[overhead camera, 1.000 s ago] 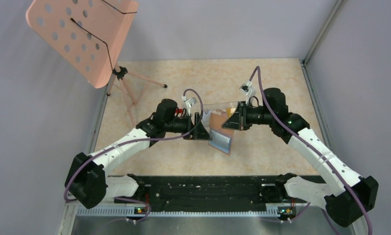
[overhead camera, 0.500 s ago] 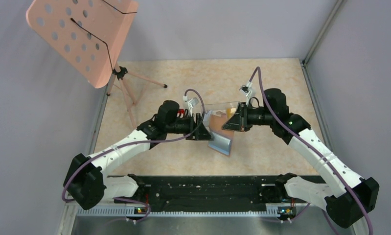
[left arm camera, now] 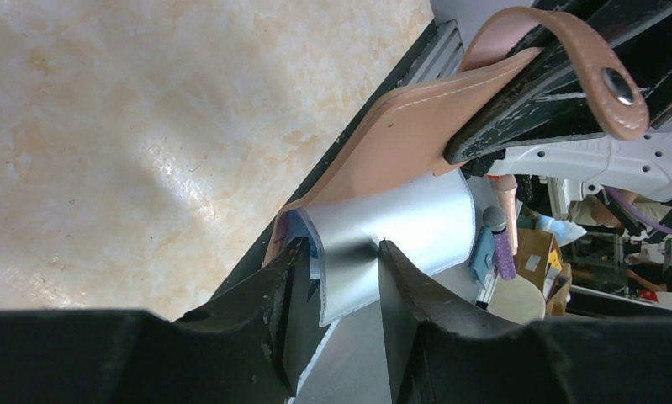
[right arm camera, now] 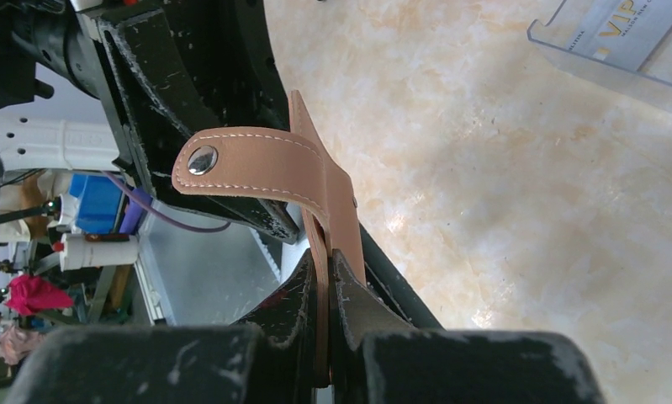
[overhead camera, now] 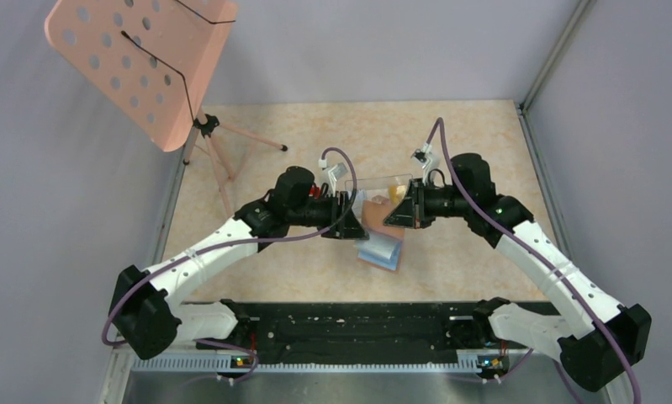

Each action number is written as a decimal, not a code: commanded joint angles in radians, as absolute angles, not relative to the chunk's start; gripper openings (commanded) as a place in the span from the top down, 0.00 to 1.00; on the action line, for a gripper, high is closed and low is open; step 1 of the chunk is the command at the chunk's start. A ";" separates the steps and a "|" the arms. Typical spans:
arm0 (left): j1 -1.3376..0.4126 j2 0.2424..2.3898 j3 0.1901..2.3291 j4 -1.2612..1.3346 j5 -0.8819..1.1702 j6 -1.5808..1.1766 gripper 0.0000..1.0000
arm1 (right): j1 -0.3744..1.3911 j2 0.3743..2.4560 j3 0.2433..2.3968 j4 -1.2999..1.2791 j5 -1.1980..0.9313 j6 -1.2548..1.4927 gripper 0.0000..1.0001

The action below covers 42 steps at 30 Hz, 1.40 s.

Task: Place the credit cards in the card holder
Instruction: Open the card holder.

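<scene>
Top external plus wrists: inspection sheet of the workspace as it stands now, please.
Surface: beige marbled table, no damage seen.
Job's things: card holder held by the right gripper only, blue lining showing; a yellow-orange credit card appears to sit in the clear box.
Clutter: clear box behind the grippers.
Grippers: left gripper is part open around the lining flap; right gripper clamps the tan leather.
Cables: purple cables loop above the wrists.
Surroundings: pink perforated stand far left; grey walls.

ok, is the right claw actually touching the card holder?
Touching. The right wrist view shows the card holder's tan edge pinched between the right claw's two fingers, with no gap on either side.
</scene>
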<state>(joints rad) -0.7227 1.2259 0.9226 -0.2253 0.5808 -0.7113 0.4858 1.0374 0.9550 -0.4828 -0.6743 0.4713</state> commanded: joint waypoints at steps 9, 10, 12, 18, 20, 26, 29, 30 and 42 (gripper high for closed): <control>-0.735 1.218 1.022 -0.268 0.563 -0.709 0.55 | 0.479 1.062 0.982 -0.500 -0.675 0.412 1.00; -0.735 1.220 1.031 -0.287 0.551 -0.703 0.52 | 0.478 1.061 0.982 -0.503 -0.675 0.409 1.00; -0.735 1.227 1.048 -0.325 0.537 -0.682 0.50 | 0.479 1.064 0.978 -0.507 -0.680 0.401 1.00; -0.738 1.255 1.077 -0.354 0.566 -0.660 0.56 | 0.478 1.068 0.969 -0.507 -0.688 0.390 1.00; -0.739 1.261 1.092 -0.380 0.557 -0.644 0.57 | 0.479 1.071 0.967 -0.504 -0.691 0.390 1.00; -0.738 1.267 1.092 -0.324 0.587 -0.666 0.47 | 0.478 1.077 0.963 -0.476 -0.723 0.409 1.00; -0.737 1.265 1.080 -0.241 0.627 -0.725 0.40 | 0.479 1.074 0.971 -0.475 -0.724 0.417 1.00; -0.736 1.267 1.078 -0.212 0.638 -0.742 0.39 | 0.479 1.073 0.974 -0.476 -0.722 0.420 1.00; -0.689 1.249 1.022 -0.055 0.686 -0.840 0.29 | 0.478 1.075 0.977 -0.442 -0.753 0.471 1.00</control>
<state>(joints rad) -0.7067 1.2678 1.0508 -0.1894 0.6403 -0.7944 0.4816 1.0767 0.9550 -0.5007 -0.7139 0.4393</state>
